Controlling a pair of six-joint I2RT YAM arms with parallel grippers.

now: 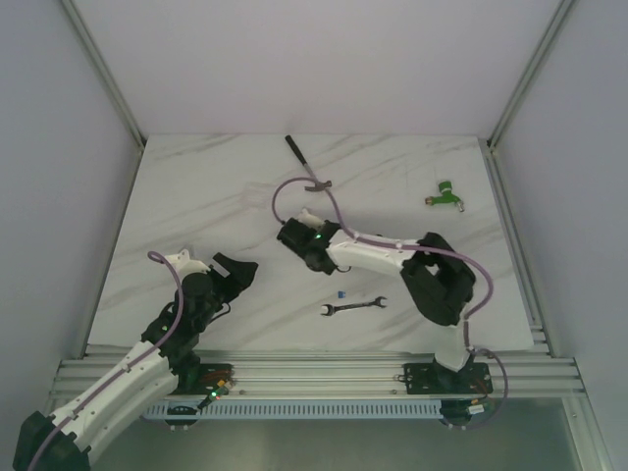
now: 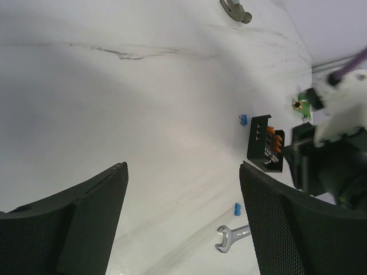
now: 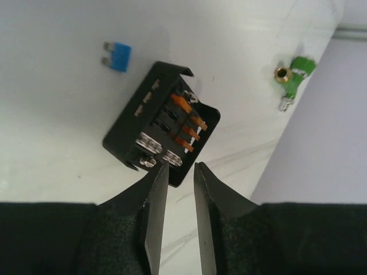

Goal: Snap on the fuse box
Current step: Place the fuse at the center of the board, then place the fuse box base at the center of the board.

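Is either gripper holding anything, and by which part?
Nothing is held. The right gripper is slightly parted by the fuse box; the left gripper is empty.

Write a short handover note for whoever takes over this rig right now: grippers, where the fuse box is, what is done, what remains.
Left gripper: open, empty, off to the left of the work.
Right gripper: jaws a narrow gap apart, tips at the near corner of the fuse box; nothing visibly clamped.
Fuse box: lying on the table, fuses exposed, a loose blue fuse beside it, the wrench nearer the bases.
Done: nothing visibly snapped on; a clear cover lies on the table, left of the hammer.
Left: the snap-on itself.
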